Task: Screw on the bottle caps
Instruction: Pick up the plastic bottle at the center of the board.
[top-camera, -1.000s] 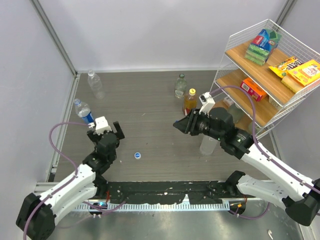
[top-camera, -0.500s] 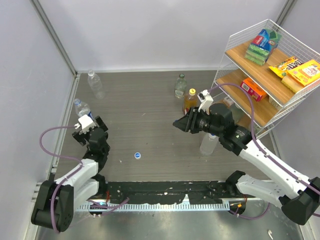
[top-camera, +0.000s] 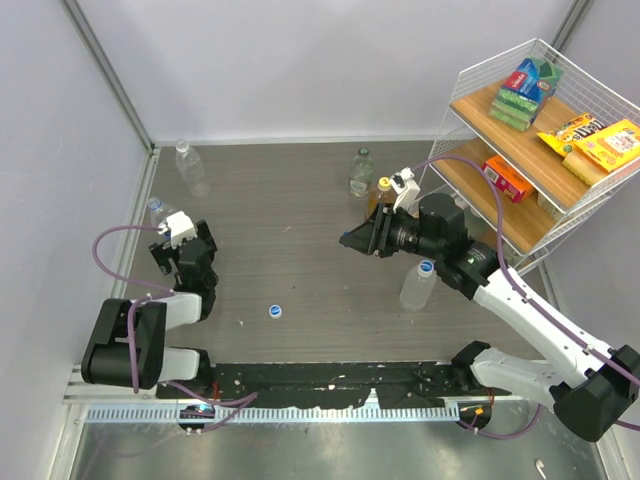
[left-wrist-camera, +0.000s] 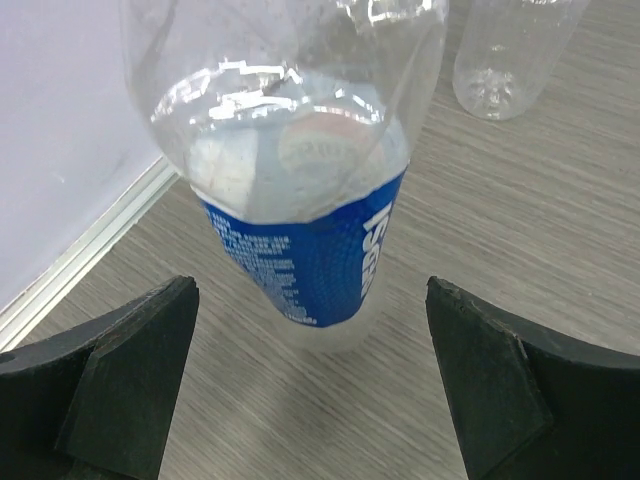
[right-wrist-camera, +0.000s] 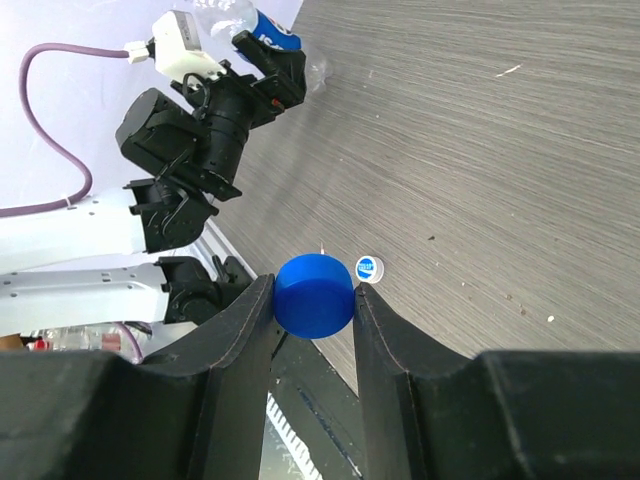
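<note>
A bottle with a blue label (left-wrist-camera: 312, 215) stands right in front of my left gripper (left-wrist-camera: 315, 390), which is open wide, its fingers either side of the bottle's base and apart from it. From above, that bottle (top-camera: 158, 212) is at the left edge, with the left gripper (top-camera: 185, 247) beside it. My right gripper (right-wrist-camera: 312, 293) is shut on a dark blue cap (right-wrist-camera: 314, 296), held above the table's middle (top-camera: 350, 240). A white cap with a blue middle (top-camera: 274, 311) lies on the table. A clear bottle (top-camera: 414, 288) wearing a blue cap stands under the right arm.
A clear bottle (top-camera: 190, 168) stands at the back left, another (top-camera: 361, 172) at the back centre. An amber bottle with a yellow cap (top-camera: 381, 192) is partly behind the right arm. A wire shelf (top-camera: 560, 150) with boxed snacks fills the right side.
My left arm has swung left and pulled back, so its open gripper now faces the blue-label bottle. The right gripper has shifted slightly left and back with the blue cap in it.
</note>
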